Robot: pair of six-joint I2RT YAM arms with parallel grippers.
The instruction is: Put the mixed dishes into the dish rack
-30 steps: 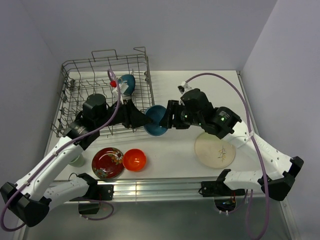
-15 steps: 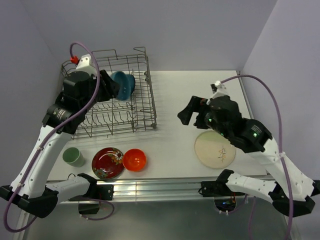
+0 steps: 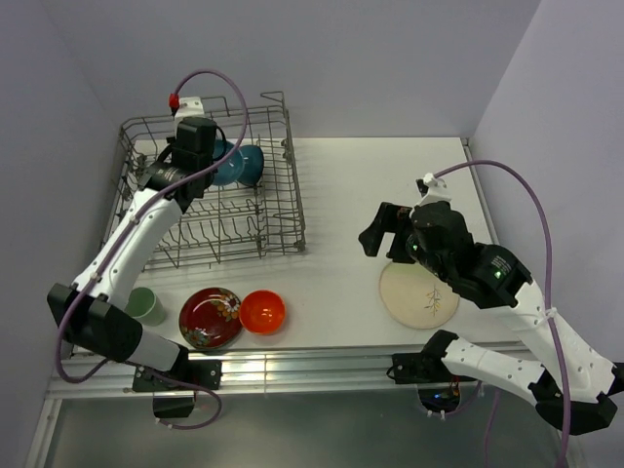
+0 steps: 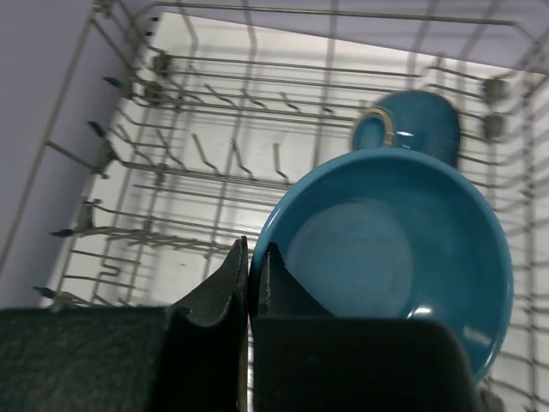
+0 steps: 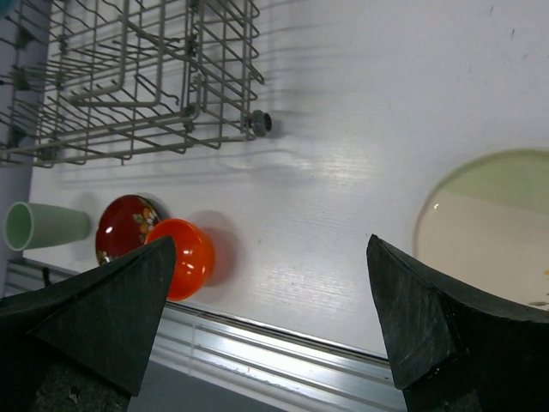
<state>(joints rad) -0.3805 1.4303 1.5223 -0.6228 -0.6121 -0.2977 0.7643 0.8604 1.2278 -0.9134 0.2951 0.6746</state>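
Teal bowl over the rack; left end effector closed on its rim, holding it; right end effector wide, empty.

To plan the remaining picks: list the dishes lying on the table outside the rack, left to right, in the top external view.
pale green cup → red floral bowl → orange bowl → cream plate

White matte table top, enclosed on 3 sides by a pale lavender-grey back wall, left wall and right wall, silvery grooved metal rail along the near table edge, darker grey surface below, possibly the floor
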